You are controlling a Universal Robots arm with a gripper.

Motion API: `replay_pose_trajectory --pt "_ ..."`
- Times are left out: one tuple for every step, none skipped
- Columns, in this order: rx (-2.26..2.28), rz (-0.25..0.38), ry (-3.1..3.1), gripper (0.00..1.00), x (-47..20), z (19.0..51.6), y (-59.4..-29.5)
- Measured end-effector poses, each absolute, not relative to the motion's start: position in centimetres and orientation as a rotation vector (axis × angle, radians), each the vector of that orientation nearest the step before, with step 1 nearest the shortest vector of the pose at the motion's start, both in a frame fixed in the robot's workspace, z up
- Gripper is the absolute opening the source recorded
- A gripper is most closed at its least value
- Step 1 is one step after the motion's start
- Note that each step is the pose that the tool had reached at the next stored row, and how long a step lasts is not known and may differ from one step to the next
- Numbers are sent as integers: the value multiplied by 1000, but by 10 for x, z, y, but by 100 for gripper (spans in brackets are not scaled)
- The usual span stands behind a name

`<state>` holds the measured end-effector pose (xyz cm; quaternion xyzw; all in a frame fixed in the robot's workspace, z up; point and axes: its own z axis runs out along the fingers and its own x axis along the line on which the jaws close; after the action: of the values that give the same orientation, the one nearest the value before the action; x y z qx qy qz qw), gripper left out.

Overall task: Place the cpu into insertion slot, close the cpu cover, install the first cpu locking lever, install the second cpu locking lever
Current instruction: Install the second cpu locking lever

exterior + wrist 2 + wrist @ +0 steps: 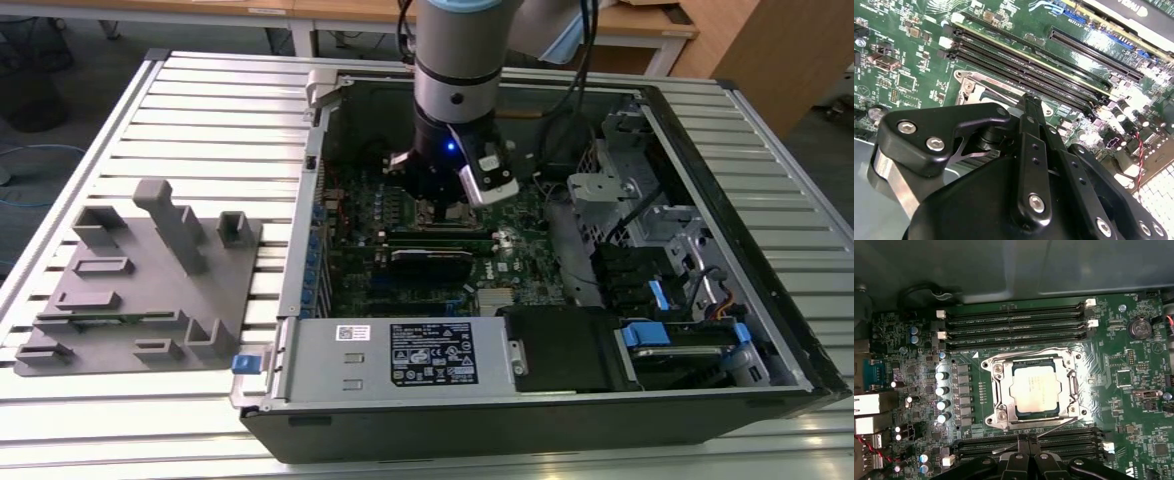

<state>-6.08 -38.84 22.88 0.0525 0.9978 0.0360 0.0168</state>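
Sitting under its cover, the cpu (1036, 391) lies just beside the closed, empty gripper (1026, 438).

A table (200, 110) of pale ribbed metal slats carries everything. An open computer case (534, 300) lies on its side on the slats, filling the middle and reaching close to the near edge and the edge at the exterior view's right. A grey fixture block (140, 290) with upright posts and shallow pockets sits near the edge at the exterior view's left, just beside the case.
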Motion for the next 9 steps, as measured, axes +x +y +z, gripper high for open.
replay_pose_trajectory --pt "163 112 3102 11 -61 229 -388" --pt "163 111 3102 11 -61 229 -388" --pt "163 111 3102 11 -61 229 -388" --pt "164 112 3102 11 -61 229 -388" --pt "164 112 3102 11 -61 228 -388" --pt "164 112 3102 11 -61 229 -388" --pt "164 112 3102 11 -61 228 -388" --pt "164 112 3102 11 -61 228 -388" --pt "164 112 3102 11 -61 228 -388"
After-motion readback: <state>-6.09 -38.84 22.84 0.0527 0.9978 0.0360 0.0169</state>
